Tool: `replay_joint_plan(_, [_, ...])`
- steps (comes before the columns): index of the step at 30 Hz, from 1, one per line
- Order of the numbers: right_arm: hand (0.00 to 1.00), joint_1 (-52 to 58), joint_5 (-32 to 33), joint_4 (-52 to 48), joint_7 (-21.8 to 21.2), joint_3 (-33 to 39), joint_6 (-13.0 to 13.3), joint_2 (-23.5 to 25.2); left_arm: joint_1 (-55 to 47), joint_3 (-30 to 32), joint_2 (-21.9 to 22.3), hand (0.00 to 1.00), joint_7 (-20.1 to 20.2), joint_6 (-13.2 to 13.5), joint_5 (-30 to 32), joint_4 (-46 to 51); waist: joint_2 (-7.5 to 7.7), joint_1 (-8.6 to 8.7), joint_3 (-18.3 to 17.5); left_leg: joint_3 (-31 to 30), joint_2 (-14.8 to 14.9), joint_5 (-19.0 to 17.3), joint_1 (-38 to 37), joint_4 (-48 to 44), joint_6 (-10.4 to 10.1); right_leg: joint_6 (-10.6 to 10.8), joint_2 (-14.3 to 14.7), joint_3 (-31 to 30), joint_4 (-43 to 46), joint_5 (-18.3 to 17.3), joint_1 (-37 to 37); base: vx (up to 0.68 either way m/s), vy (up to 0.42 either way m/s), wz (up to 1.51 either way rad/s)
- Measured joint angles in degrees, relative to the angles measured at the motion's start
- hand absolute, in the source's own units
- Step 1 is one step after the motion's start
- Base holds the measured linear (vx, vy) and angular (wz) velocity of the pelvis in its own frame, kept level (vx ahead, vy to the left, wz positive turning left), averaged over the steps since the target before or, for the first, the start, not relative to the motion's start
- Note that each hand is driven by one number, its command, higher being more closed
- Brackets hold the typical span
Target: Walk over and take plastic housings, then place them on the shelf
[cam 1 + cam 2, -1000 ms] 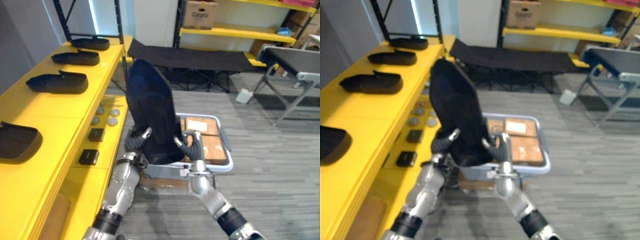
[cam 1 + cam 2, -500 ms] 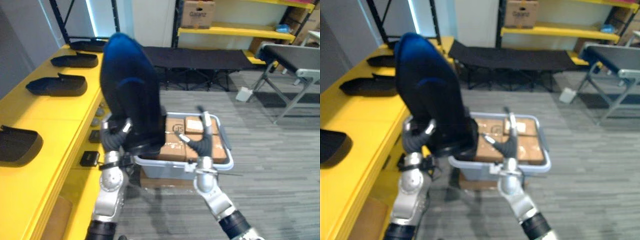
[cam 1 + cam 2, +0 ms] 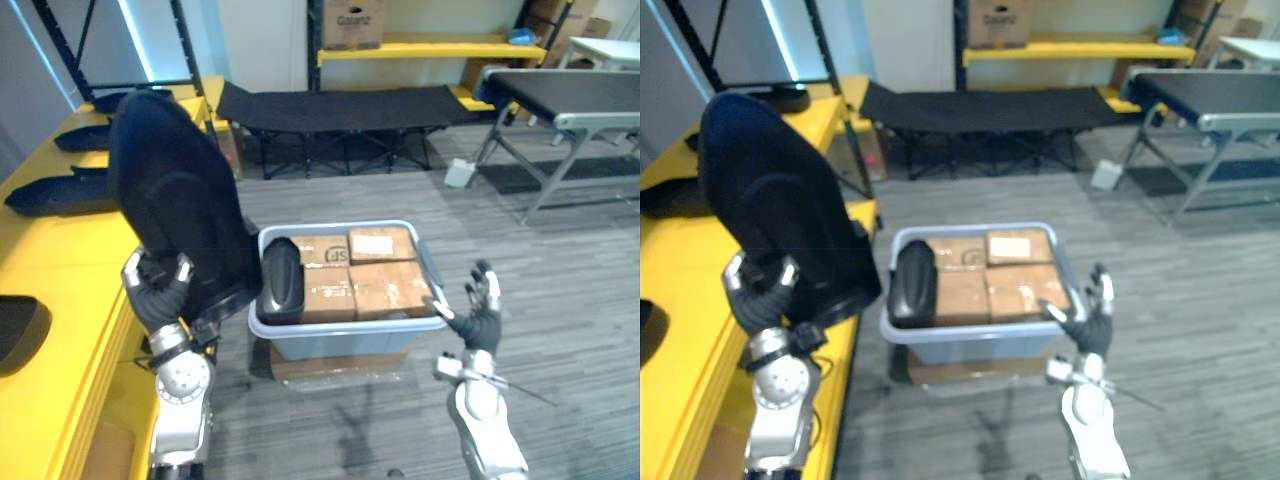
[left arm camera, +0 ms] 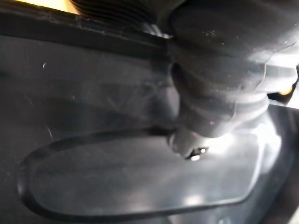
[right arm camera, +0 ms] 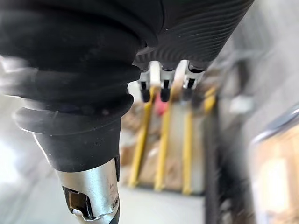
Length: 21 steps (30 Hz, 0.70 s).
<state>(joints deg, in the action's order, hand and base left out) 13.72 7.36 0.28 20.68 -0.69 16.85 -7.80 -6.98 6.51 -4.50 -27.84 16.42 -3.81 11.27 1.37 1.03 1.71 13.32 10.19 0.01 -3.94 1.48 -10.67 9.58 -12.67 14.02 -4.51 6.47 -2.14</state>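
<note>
Clamping the upright plastic housing (image 3: 170,205) at its base, left robot hand (image 3: 157,297) stands beside the shelf (image 3: 70,260), which lies leftward; right robot hand (image 3: 479,316) splayed, empty.

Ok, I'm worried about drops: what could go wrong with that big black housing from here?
The tall black housing is gripped low by the left hand alone, the right hand open and apart; it may tip or slip. Swinging it onto the yellow shelf could knock the housings lying there.
</note>
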Motion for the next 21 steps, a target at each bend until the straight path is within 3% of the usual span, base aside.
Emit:
replay_joint_plan(5, [0.0,0.9,3.1,0.7,-6.0,0.4,0.1,0.9,-1.6,0.3,1.0,1.0,3.8,2.5,-6.2,3.2,-0.41,-0.17,0.1,-0.2,0.0,-0.1,0.1,0.0,0.0,0.0,0.0,0.2,0.0,-0.1,-0.1,0.0,0.008,0.0])
replay_joint_plan(10, [0.0,-2.5,5.6,0.9,-9.3,-2.4,0.1,1.4,-3.0,5.3,1.0,1.0,3.8,3.0,-6.9,9.4,-0.8,-0.97,0.1,-3.2,-0.3,0.0,1.2,-0.1,0.0,0.2,-0.3,3.3,0.0,-0.7,-1.5,-0.01,0.018,0.28])
replay_joint_plan(12, [0.0,-4.3,6.5,1.9,-9.9,-4.1,0.1,1.4,-3.6,8.3,1.1,1.0,3.7,3.0,-6.8,11.2,-0.91,-2.28,0.2,-5.2,-0.4,0.2,2.2,-0.1,0.2,0.3,-0.4,5.6,0.0,-1.1,-2.0,0.0,0.009,0.58])
replay_joint_plan(21, [0.0,-13.5,5.0,8.7,-10.7,-15.0,-1.9,2.0,-11.8,22.1,3.4,1.0,3.3,3.2,-6.4,14.7,-1.03,-11.15,0.4,-16.8,-2.1,0.8,6.1,-0.8,0.2,0.6,-0.5,19.0,0.1,-2.4,-7.4,0.04,-0.01,0.64])
